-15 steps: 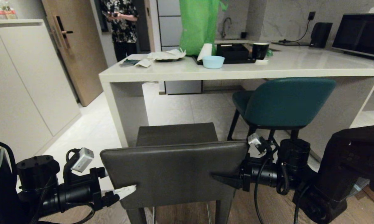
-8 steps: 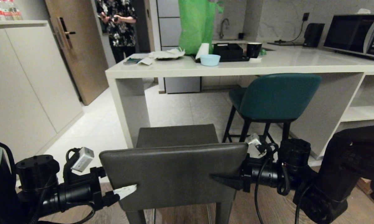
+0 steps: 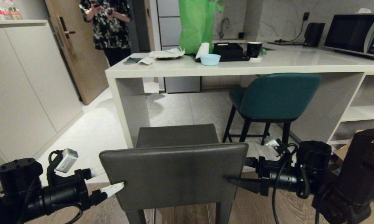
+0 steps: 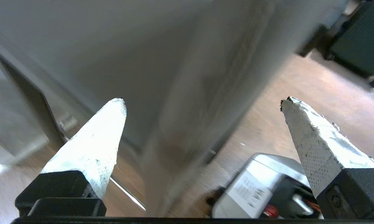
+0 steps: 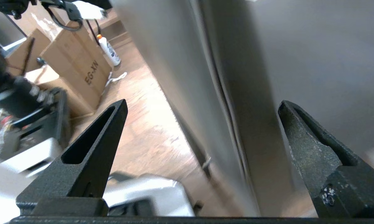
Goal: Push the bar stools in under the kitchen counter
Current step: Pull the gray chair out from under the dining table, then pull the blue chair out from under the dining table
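Along the bottom of the head view, the grey stool (image 3: pixel 174 174) fills the centre with its low back nearest the camera and its seat behind it. The left gripper (image 3: pixel 107 180) sits at lower left and the right gripper (image 3: pixel 239 172) at lower right, each at one side edge of the back. Both are spread wide, gripping nothing. One white left fingertip (image 3: pixel 113 188) overlaps the near face of the back; the other lies beyond its edge. A black right fingertip (image 3: pixel 233 181) likewise shows against the near face. The left wrist view adds what the head view cannot: the back's edge runs up between the two white fingers (image 4: pixel 93 146), clear of both, with wood floor (image 4: pixel 267 124) beside it. The right wrist view shows the same for the black fingers (image 5: pixel 90 155), the edge standing in the gap, though whether either finger touches it I cannot tell; it alone shows a cardboard box (image 5: pixel 78 71) and a white bottle (image 5: pixel 109 51) at upper left. Farther back in the head view, the teal stool (image 3: pixel 277 96) stands right of centre with its seat partly under the counter (image 3: pixel 298 63), whereas the grey stool remains well short of the slab's near edge. On top sit a blue bowl (image 3: pixel 210 59), a green bag (image 3: pixel 196 25), a black mug (image 3: pixel 254 49) and, at upper right, a microwave (image 3: pixel 354 34). At upper left a person (image 3: pixel 107 28) stands by a wooden door (image 3: pixel 78 62).
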